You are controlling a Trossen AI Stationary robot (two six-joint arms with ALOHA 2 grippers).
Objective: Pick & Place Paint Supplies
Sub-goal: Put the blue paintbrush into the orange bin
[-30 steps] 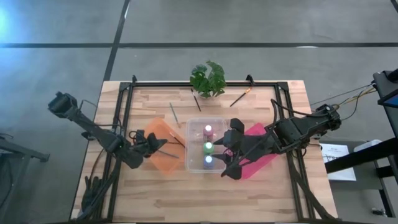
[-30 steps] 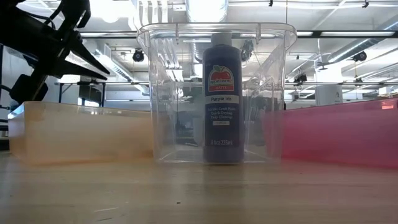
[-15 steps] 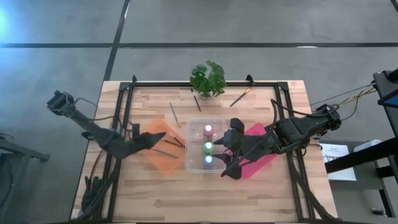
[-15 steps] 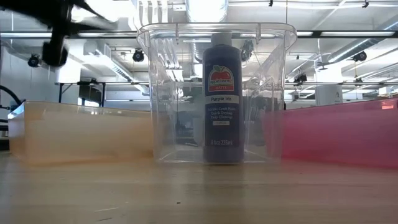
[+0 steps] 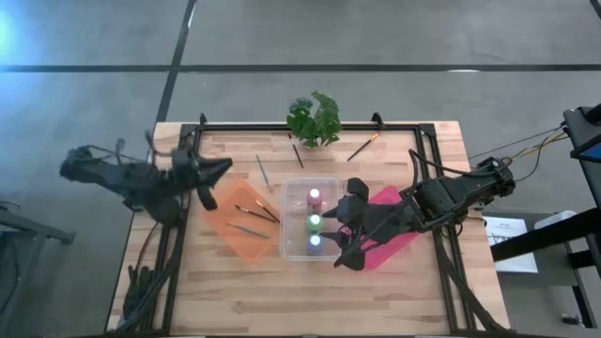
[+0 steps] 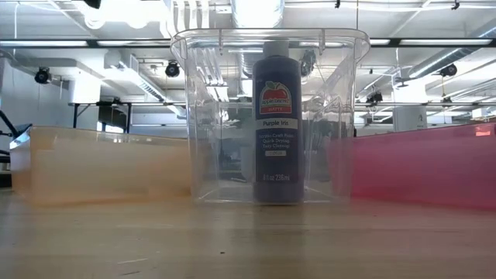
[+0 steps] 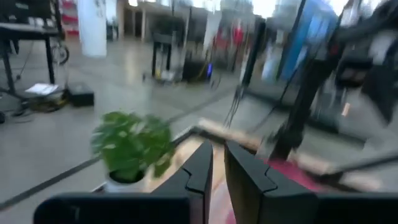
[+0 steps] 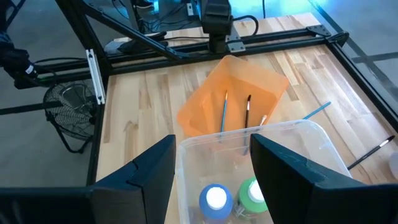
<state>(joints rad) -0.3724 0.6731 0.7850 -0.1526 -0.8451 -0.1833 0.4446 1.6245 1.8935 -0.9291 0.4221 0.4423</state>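
Paint bottles [image 5: 314,222] just beside spread right end effector [image 5: 340,235].

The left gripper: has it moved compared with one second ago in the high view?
Yes. The left gripper has left the orange tray and swung toward the table's far edge, nearer the plant. Its jaws are almost shut, holding nothing.

The wooden table [image 5: 282,291] carried a clear bin [image 5: 294,246], orange tray [image 5: 235,246], pink tray [image 5: 399,233], potted plant [image 5: 315,119] and loose brushes [image 5: 262,170].

paint bottle [image 6: 277,124] label reads "Purple Iris", brand logo above it unreadable
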